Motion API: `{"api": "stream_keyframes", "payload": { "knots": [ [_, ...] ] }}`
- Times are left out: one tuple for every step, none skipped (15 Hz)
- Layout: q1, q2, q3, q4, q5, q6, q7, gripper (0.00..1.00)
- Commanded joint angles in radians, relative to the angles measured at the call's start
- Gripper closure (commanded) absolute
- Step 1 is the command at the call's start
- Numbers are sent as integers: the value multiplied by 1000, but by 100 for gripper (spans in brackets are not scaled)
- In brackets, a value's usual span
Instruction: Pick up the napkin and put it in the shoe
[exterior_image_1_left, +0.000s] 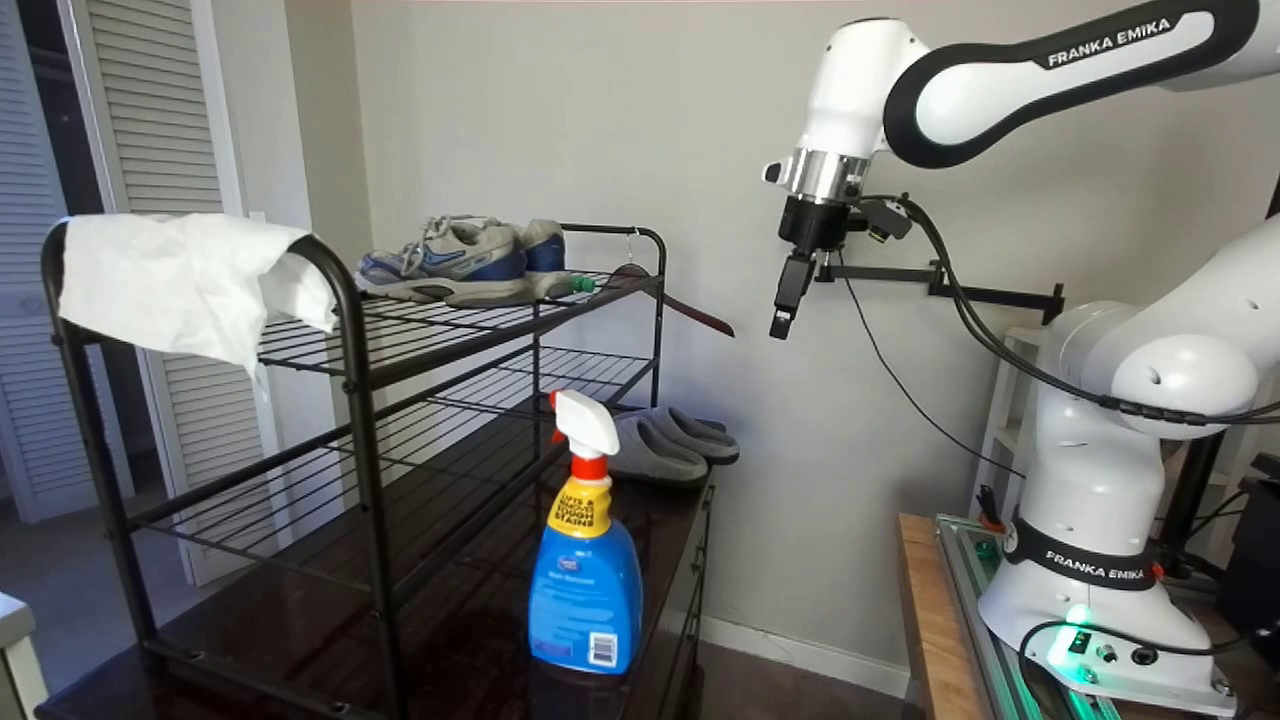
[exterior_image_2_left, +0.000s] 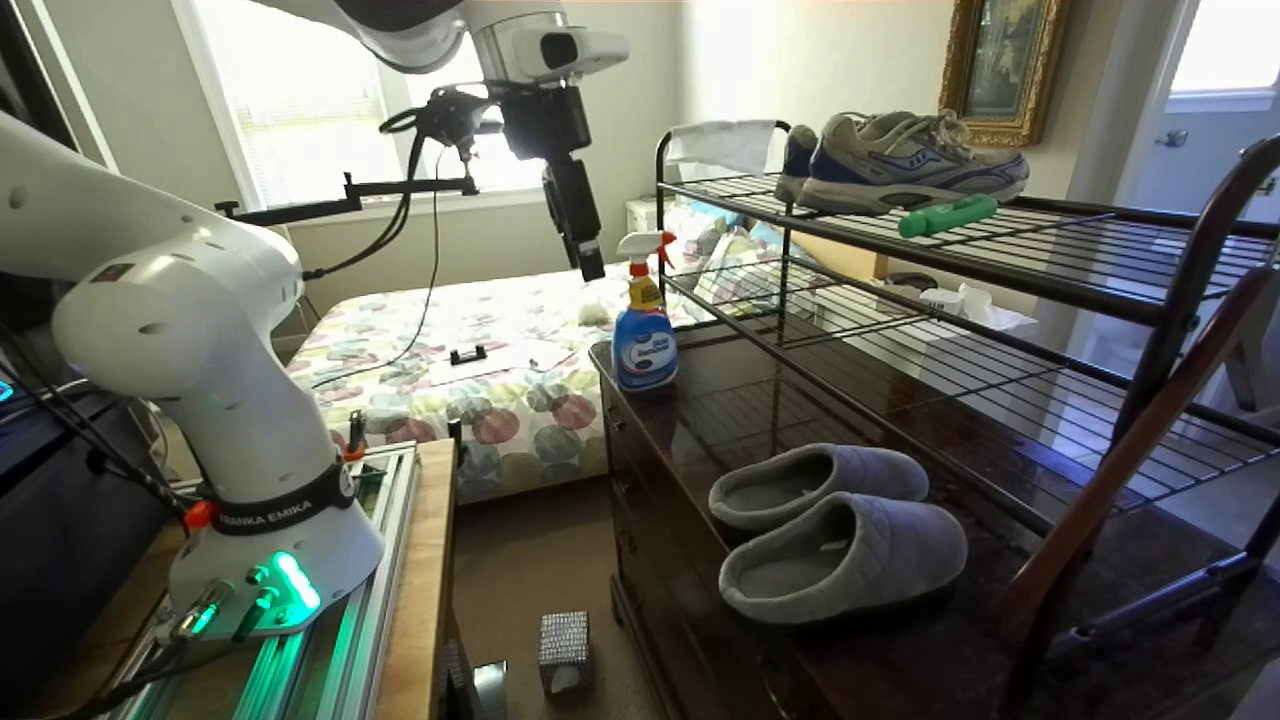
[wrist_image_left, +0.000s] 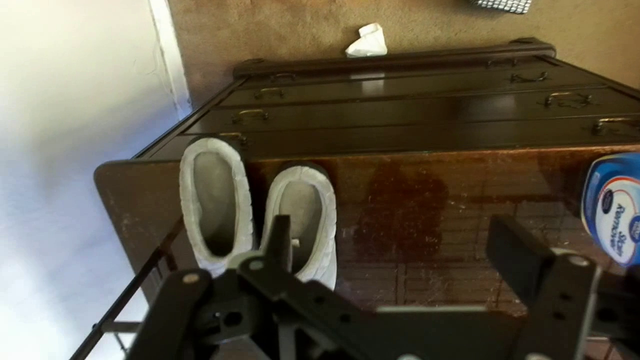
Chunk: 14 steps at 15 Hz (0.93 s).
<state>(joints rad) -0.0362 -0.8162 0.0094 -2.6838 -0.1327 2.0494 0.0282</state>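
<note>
White napkin (exterior_image_1_left: 160, 285) draped over end rail of black wire rack (exterior_image_1_left: 369, 440). End effector (wrist_image_left: 390, 225) hangs in air apart from rack, fingers (wrist_image_left: 517, 255) spread wide in wrist view. Blue-and-grey sneakers (exterior_image_2_left: 890, 170) sit on rack's top shelf, green tube (exterior_image_2_left: 948, 215) just beside them. Grey slippers (exterior_image_2_left: 890, 540) and stain remover spray bottle (exterior_image_1_left: 585, 600) rest on surface (exterior_image_2_left: 710, 420), beside rack. Wooden hanger (exterior_image_2_left: 1150, 445) hooked at rack's end opposite napkin.

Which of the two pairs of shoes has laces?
The sneakers on top of the rack are lace-ups; the slippers on the dresser below are open-backed and have none.
</note>
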Motion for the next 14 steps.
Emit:
{"api": "stream_keyframes", "payload": {
  "knots": [
    [-20, 88, 12, 135, -82, 4, -42, 0],
    [-17, 107, 11, 170, -101, 6, -55, 0],
    [-9, 134, 11, 218, -119, 5, -77, 0],
    [-3, 155, 12, 257, -133, 5, -95, 0],
    [7, 179, 19, 304, -148, -2, -120, 0],
    [14, 197, 23, 339, -159, -1, -140, 0],
    [22, 217, 36, 384, -172, -9, -160, 0],
    [29, 235, 44, 417, -182, -10, -178, 0],
    [37, 256, 60, 458, -188, -18, -182, 0],
    [46, 272, 69, 489, -189, -20, -191, 0],
    [70, 287, 73, 522, -171, -18, -213, 0],
    [84, 300, 79, 550, -165, -16, -228, 0],
    [115, 310, 80, 578, -150, -14, -273, 0],
    [133, 313, 87, 598, -162, -21, -313, 0]
  ]
}}
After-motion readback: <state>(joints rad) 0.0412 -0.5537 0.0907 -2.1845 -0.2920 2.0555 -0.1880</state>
